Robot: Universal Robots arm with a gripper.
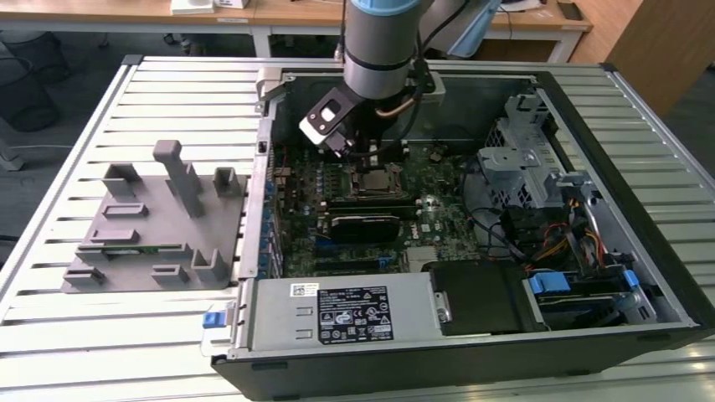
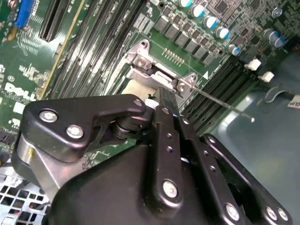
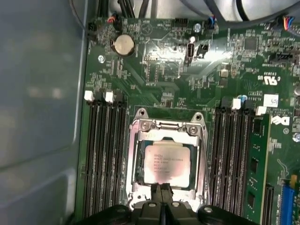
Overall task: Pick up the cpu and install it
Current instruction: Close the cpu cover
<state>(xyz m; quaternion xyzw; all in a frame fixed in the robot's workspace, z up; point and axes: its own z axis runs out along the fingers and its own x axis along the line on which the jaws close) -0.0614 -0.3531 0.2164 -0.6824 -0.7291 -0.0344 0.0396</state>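
Gripper [image 3: 161, 187] closed, holding nothing.
The cpu [image 3: 166, 163] lies in the socket frame [image 3: 140, 125], directly under the gripper's joined fingertips.

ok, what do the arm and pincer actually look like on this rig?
Silver-grey tubular arm with a pale blue joint cap. Black pincer: flat bolted linkage bars, silver screw heads. Black-and-white box at the wrist, plus a coppery cable loop.
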